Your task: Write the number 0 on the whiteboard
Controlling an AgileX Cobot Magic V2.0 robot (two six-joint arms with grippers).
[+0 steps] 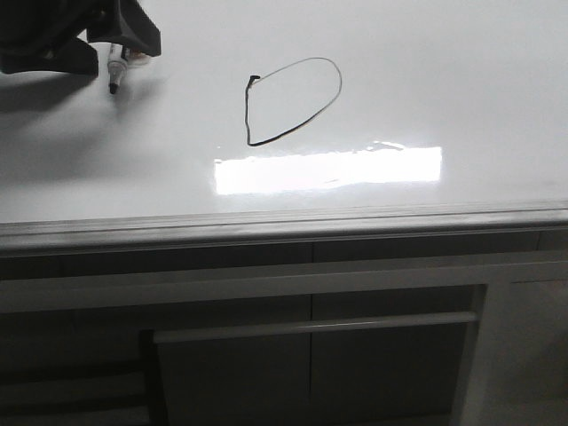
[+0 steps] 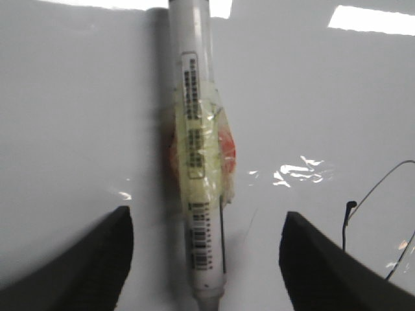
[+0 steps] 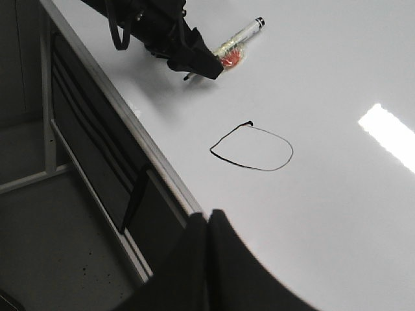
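Front: we see the number 0 (image 1: 293,102) drawn mid whiteboard (image 1: 461,80), closed loop. Left gripper (image 1: 124,44) at far left w/ marker (image 1: 114,74) under it, well apart from loop.
Left wrist: fingers (image 2: 84,259) spread wide, marker lies between, not pinched.
Right wrist: right gripper (image 3: 207,259) fingers pressed together, off board edge, nothing held.
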